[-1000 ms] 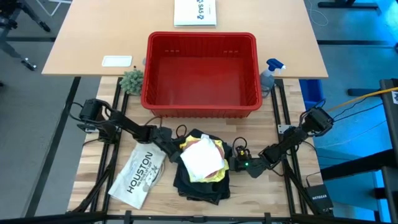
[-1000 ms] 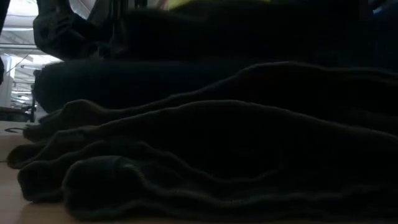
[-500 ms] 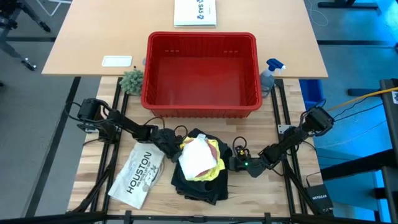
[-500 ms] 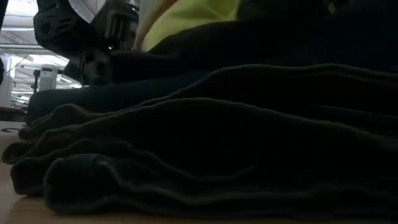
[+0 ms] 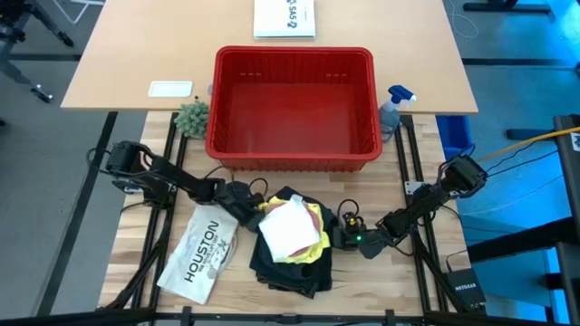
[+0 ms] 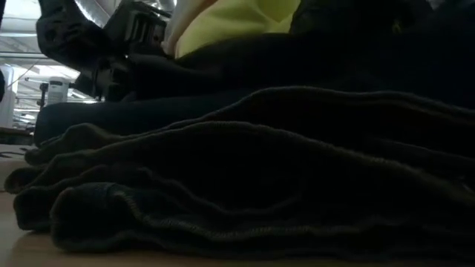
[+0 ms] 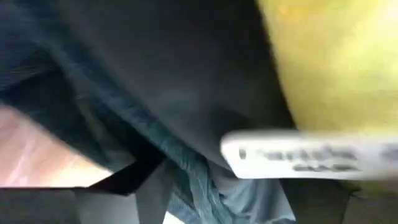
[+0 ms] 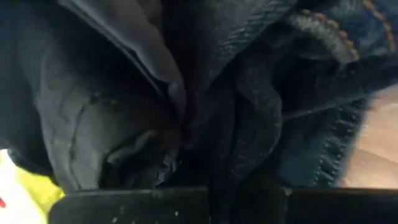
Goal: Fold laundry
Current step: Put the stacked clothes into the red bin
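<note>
left tool: at dark trousers, grip unclear | right tool: same, unclear

Dark trousers matt stitched cloth; table pale wood.

The tabletop was light wood slats at the near part and a smooth tan board farther back; dark trousers lay directly on the slats, beside a flat white "HOUSTON" item; a red basket, small plant, spray bottle, white tray and printed sheet stood farther back.
</note>
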You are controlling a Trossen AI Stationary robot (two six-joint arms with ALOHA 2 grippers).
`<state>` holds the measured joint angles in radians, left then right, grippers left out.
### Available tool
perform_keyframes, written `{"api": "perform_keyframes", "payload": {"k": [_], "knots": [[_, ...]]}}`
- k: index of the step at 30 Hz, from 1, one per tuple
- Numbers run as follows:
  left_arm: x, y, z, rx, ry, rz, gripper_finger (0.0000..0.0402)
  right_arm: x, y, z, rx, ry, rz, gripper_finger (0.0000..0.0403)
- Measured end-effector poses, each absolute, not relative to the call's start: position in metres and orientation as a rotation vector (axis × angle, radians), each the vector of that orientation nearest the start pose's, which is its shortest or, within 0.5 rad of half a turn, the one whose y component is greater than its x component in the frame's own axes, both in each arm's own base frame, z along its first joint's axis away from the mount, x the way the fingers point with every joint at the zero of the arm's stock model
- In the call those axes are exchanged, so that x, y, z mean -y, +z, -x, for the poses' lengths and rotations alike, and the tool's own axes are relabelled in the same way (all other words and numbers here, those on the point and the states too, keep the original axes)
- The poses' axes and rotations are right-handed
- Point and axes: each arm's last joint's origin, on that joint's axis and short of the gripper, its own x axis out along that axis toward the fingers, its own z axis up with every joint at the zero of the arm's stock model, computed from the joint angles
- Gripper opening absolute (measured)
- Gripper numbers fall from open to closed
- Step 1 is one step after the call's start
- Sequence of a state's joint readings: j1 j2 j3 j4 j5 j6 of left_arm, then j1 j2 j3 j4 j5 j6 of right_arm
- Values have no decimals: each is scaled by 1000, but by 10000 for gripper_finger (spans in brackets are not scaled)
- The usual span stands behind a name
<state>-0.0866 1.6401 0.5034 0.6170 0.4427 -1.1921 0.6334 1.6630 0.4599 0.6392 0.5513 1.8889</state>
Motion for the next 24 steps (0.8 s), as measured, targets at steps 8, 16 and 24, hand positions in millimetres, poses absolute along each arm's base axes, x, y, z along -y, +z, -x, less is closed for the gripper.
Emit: {"api": "perform_keyframes", "payload": {"k": [8, 16, 24], "knots": [[29, 118, -246, -753, 33, 1276, 273, -146, 109, -223, -393, -370, -1582, 7], [25, 111, -242, -708, 175, 1150, 274, -142, 110, -227, -411, -357, -1620, 7], [30, 111, -242, -693, 189, 1106, 274, -142, 111, -228, -400, -369, -1670, 8]]}}
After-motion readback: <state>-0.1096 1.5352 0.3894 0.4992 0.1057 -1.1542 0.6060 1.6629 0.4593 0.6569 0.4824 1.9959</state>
